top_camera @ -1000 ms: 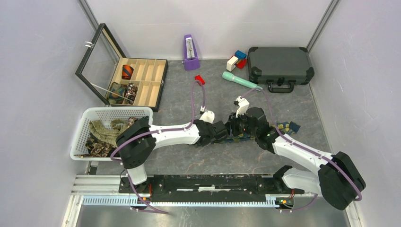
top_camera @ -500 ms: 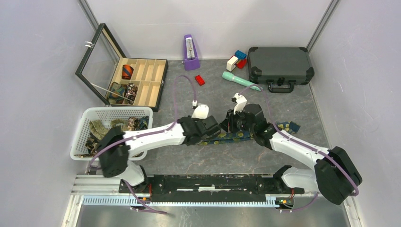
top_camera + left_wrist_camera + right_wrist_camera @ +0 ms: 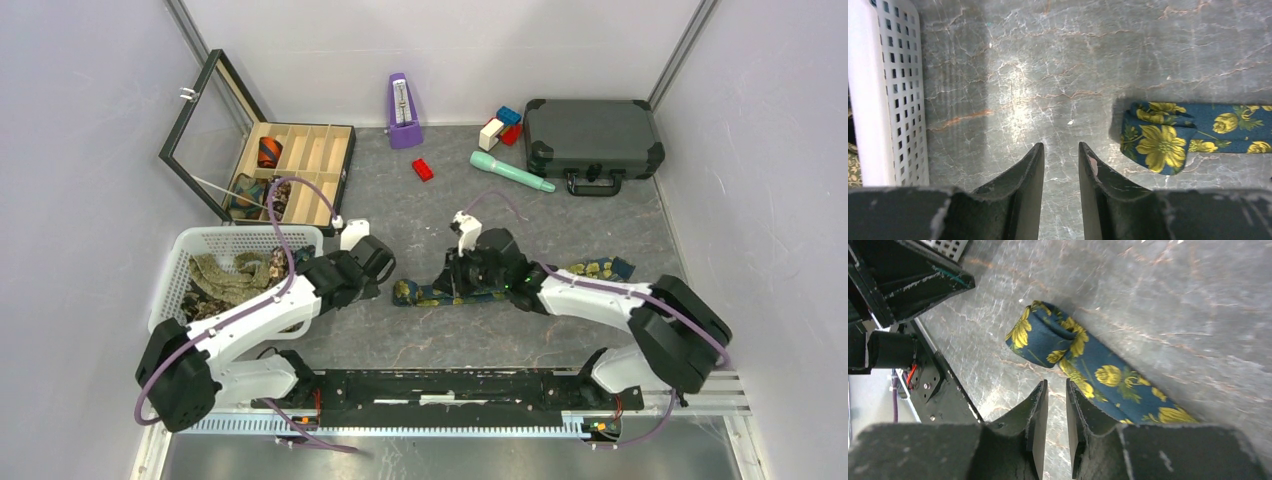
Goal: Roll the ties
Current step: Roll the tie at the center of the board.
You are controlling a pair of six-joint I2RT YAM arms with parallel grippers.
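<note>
Overhead view of a grey marbled tabletop [image 3: 400, 340] with two robot arms reaching in from 6 o'clock.

A navy tie [image 3: 420, 294] printed with yellow flowers lies flat across the middle of the tabletop. It runs from about 9 o'clock toward 3 o'clock, and the right arm covers part of it. Its 9 o'clock end is folded back on itself into one small loose loop. The rest is an unrolled strip.

The left end effector [image 3: 1061, 147] is over bare tabletop, its two fingers a narrow gap apart with nothing between them. In its wrist view the folded end of the tie lies at 3 o'clock, apart from the fingertips. The wall of a white basket [image 3: 883, 100] stands at 9 o'clock.

The right end effector [image 3: 1056, 385] also has its fingers slightly parted and holds nothing, with grey surface showing through the gap. Its tips appear at the near edge of the tie, close to the loop. Whether they touch the fabric is unclear.

The basket, at 9 o'clock on the tabletop, holds a heap of loose ties [image 3: 225, 275] in olive and brown prints. At 10 o'clock an open wooden box [image 3: 325, 165] with a raised glass lid holds rolled ties [image 3: 270, 152] in its left compartments.

Along the far edge are a purple metronome [image 3: 403, 100] at 12 o'clock, a red block [image 3: 422, 169], a teal tool [image 3: 510, 170] and a dark case [image 3: 592, 135] at 1 o'clock.
</note>
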